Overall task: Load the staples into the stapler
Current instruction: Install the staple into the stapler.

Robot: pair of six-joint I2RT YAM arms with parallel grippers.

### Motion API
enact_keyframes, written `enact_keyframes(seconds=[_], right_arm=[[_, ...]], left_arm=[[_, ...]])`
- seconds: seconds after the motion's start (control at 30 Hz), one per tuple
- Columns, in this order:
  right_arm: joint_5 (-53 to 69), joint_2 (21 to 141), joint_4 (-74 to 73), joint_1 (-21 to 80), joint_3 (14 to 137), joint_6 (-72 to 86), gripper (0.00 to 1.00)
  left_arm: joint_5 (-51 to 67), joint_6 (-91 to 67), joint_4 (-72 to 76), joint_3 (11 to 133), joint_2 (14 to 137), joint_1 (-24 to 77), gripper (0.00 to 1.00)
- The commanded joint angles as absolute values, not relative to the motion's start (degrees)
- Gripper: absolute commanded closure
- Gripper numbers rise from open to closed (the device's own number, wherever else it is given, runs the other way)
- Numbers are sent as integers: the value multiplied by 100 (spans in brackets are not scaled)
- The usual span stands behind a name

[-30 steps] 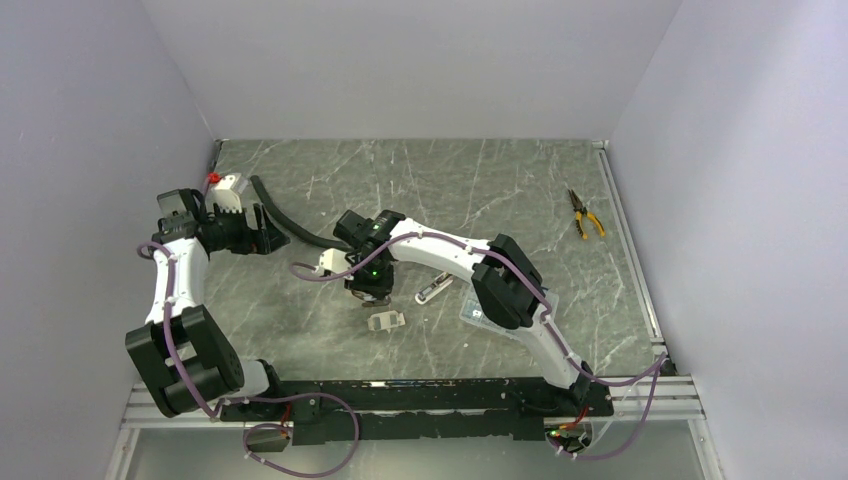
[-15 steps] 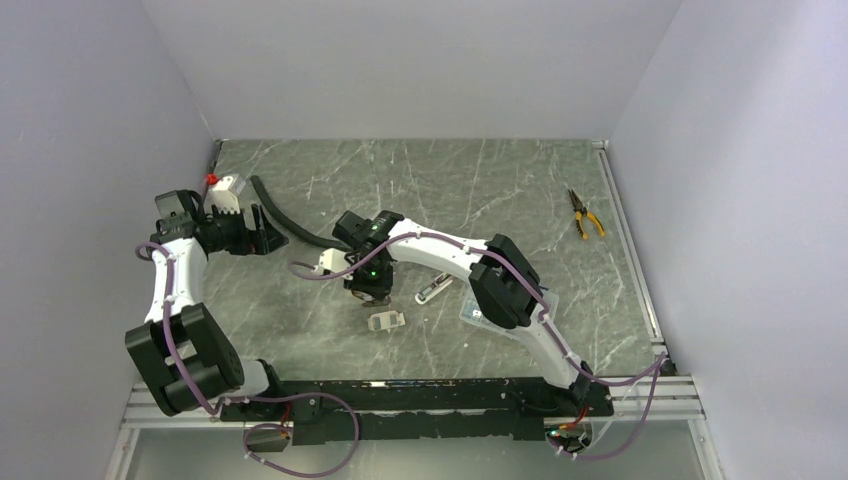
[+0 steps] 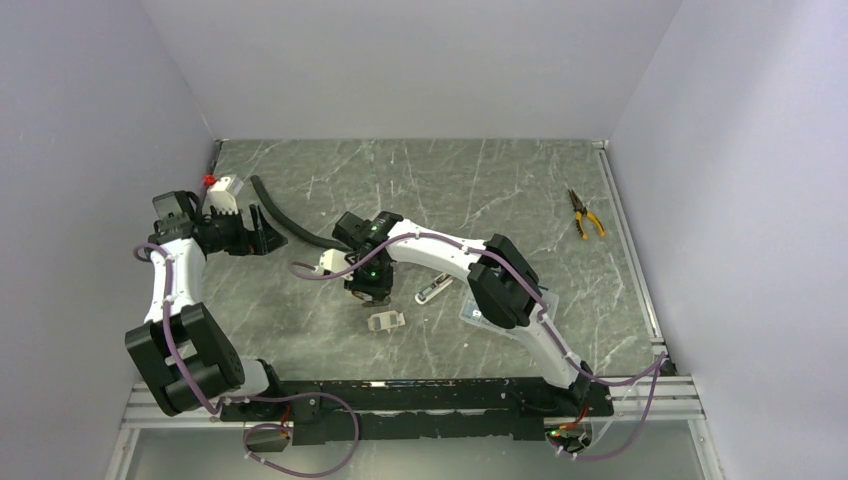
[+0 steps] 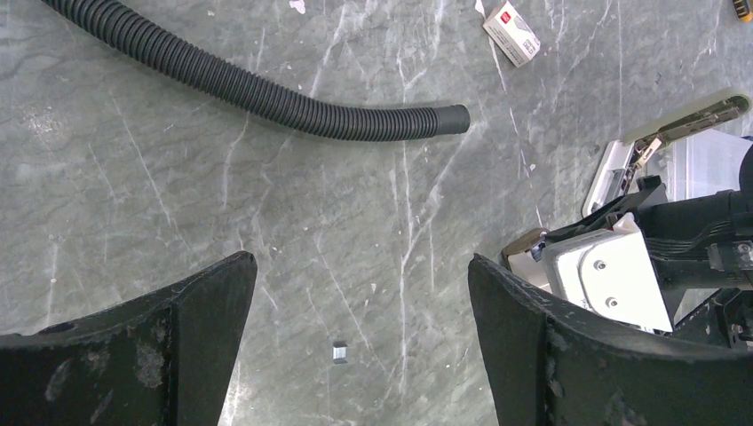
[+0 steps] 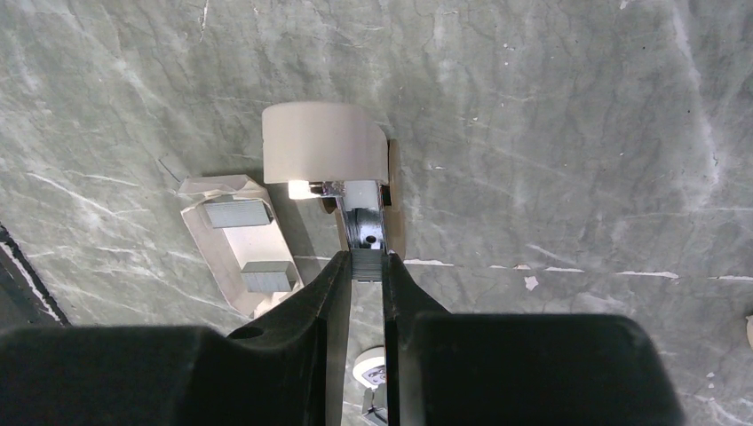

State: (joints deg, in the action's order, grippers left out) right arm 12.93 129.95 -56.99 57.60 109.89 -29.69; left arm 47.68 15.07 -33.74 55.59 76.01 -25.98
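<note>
Now: right hand (image 5: pixel 366 272) pinching staples (image 5: pixel 367 264) at the stapler (image 5: pixel 324 142)

Stapler sits on the table (image 3: pixel 450 180), a little left of its middle on the near half, directly under the right hand. Rounded top arm is lifted clear. The silver channel (image 5: pixel 366 226) is exposed and runs toward the hand.

Right hand is nearly closed, fingers nipping a short grey strip of staples at the channel's open end. Cannot tell whether the strip touches the channel or sits just above it.

Just beside the stapler, toward the near edge, is an open white tray (image 5: pixel 241 246) with two grey staple blocks lying in it.

Left hand (image 4: pixel 360 266) is spread wide and holds nothing. It hovers over the table toward the left edge, fingers pointing right. A small loose metal bit (image 4: pixel 339 352) lies on the table below the gap between them.

A black corrugated hose (image 4: pixel 266 93) runs from the far-left corner toward the middle. A small white-and-red carton (image 4: pixel 512 20) lies past the hose's end.

Right of the right hand lies a slim silver-white hinged piece (image 3: pixel 433 290). Beside it is a clear box (image 3: pixel 478 312), partly under the right arm.

Yellow-handled pliers (image 3: pixel 585 213) lie near the right edge, toward the far corner.
</note>
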Motion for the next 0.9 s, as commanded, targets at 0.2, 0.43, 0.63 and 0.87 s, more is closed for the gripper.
enact_keyframes(seconds=[0.2,0.43,0.63,0.87], right_arm=[[1221,13052,-5707,5798,11206,-2824,94],[1239,13095,-5682,5799,11199,-2758,94],[1197,13074,-5587,5792,11073,-2728,94],[1184,13084,-5501,5796,11011,-2693,93]], left_arm=[[5012,1416,-3414,5712,7645,-2681,6],[5048,1415,-3435,5719,7664,-2707,6],[5071,1430,-3453,5726,7673,-2725,6],[5081,1438,-3489,5741,7652,-2750,6]])
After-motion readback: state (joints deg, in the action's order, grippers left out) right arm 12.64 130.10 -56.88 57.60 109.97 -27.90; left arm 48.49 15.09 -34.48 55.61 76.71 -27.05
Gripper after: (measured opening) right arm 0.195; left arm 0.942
